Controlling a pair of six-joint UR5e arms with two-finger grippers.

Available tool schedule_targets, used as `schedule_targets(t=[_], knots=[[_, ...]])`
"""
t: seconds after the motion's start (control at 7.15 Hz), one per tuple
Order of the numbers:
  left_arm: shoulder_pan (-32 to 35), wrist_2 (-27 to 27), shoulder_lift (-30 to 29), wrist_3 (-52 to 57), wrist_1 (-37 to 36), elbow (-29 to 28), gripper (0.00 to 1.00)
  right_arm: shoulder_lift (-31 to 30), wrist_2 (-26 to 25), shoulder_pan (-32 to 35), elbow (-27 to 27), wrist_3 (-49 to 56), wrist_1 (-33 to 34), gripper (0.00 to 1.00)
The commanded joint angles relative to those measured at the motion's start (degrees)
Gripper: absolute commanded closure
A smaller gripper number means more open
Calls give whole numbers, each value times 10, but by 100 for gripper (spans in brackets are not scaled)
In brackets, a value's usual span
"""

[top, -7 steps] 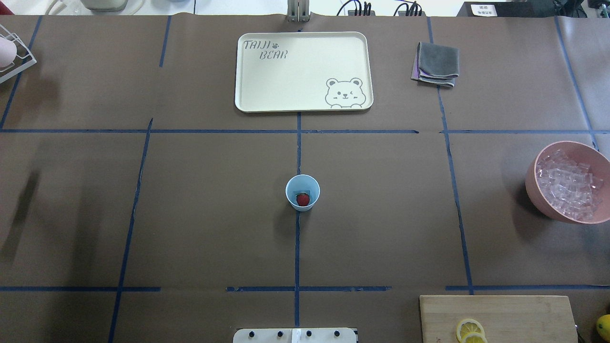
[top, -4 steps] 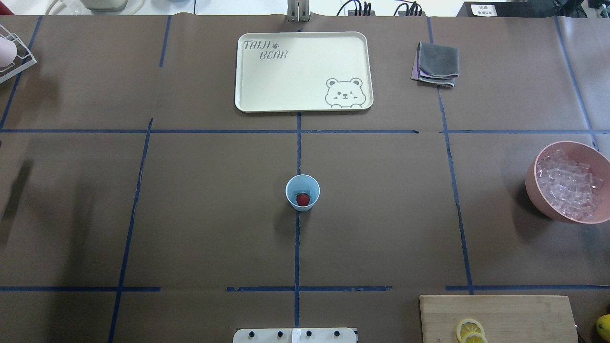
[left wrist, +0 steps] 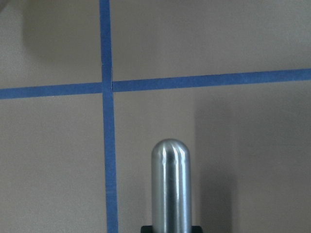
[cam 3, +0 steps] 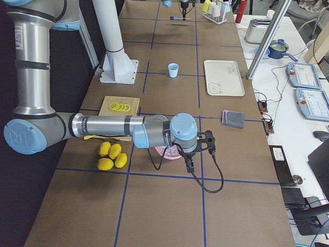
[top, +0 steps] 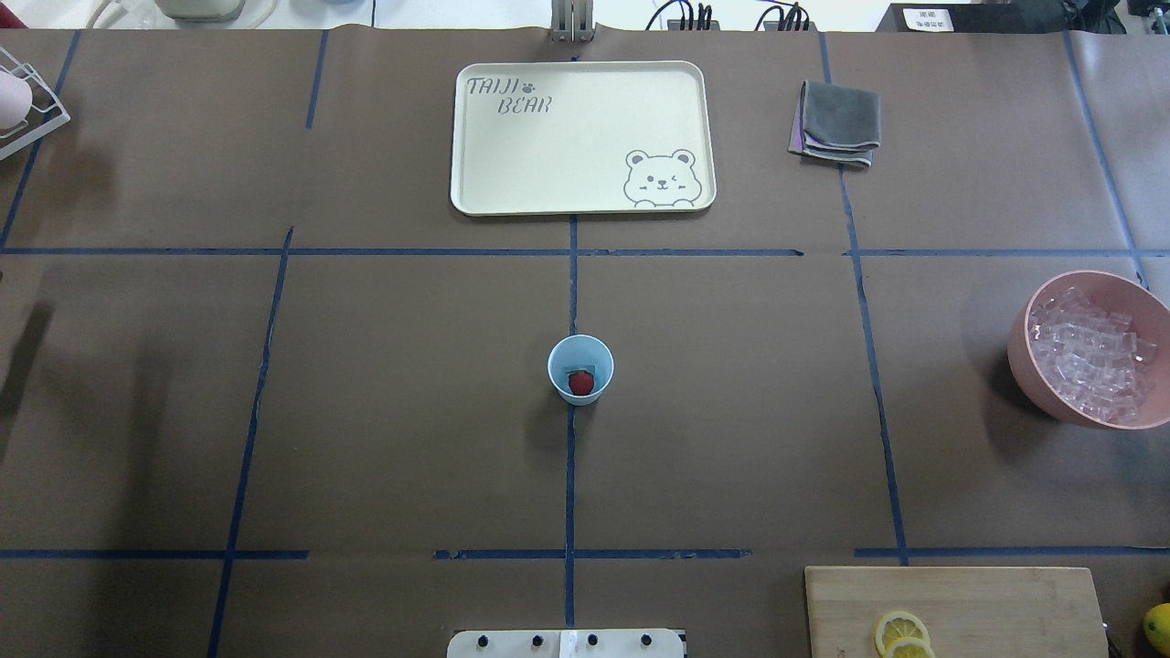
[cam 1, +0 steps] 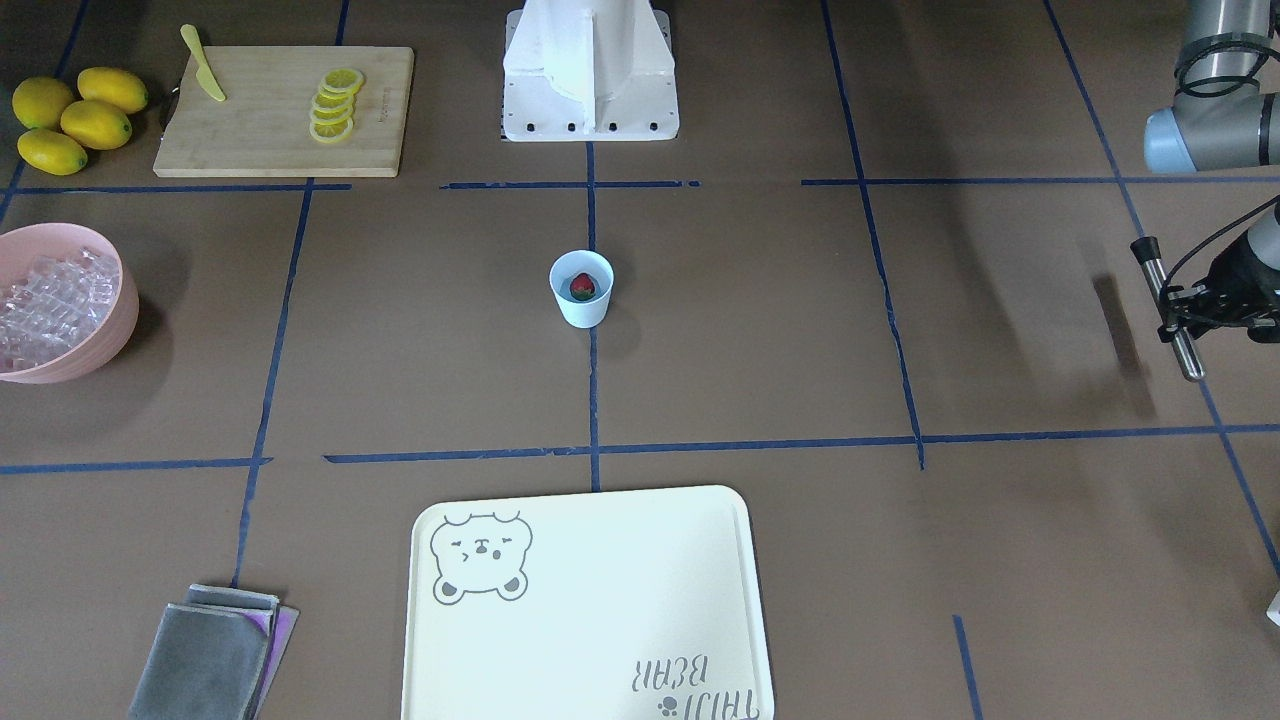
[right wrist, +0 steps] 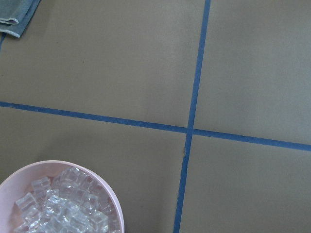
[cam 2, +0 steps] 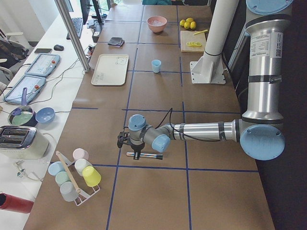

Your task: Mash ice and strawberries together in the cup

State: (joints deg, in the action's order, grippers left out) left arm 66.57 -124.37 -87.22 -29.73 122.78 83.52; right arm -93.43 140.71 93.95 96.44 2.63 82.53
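Worktop (top: 384, 411): nothing resting on it has shifted over the last second. The one change is the long shadow (top: 23, 352) far to the left of the cup (top: 554, 364). It has slid further from the cup and now sits at the edge of the overhead view. Reading: the left arm (cam 2: 201, 130) is carrying its tool outward, not toward the cup.

Right arm (cam 3: 103, 124): well to the cup's right, with the right gripper (cam 3: 189, 165) hanging beside the pink bowl (top: 1017, 352). It shows only from the side, but its fingers are open.

Left gripper (cam 1: 1178, 312): well apart from the cup on its left. Fingers are clamped on a steel rod (cam 1: 1158, 272), rounded end leading, held clear above the surface.

Pink bowl: far to the cup's right, heaped with ice (top: 1088, 352).

Cup: upright on the centre tape line, unmoved. The strawberry (top: 580, 384) lies inside it, whole, green top visible from the front. A pale squarish patch beside the berry may be one cube; too small to be sure.

Judgement: mashing not started. The rod must travel back to the cup, and more ice probably has to come over from the bowl first.
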Motion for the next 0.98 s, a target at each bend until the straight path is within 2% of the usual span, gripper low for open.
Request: schedule_targets(t=[0.0, 0.42, 0.7, 0.84], knots=[[-2, -1, 3, -2, 0, 1, 98, 1, 0, 0, 1, 0, 0, 1], [-16, -1, 9, -4, 0, -1, 97, 3, 0, 0, 2, 0, 0, 1], [-16, -1, 11, -2, 0, -1, 88, 4, 0, 0, 2, 0, 0, 1], [-16, -1, 11, -2, 0, -2, 58, 4, 0, 0, 2, 0, 0, 1]])
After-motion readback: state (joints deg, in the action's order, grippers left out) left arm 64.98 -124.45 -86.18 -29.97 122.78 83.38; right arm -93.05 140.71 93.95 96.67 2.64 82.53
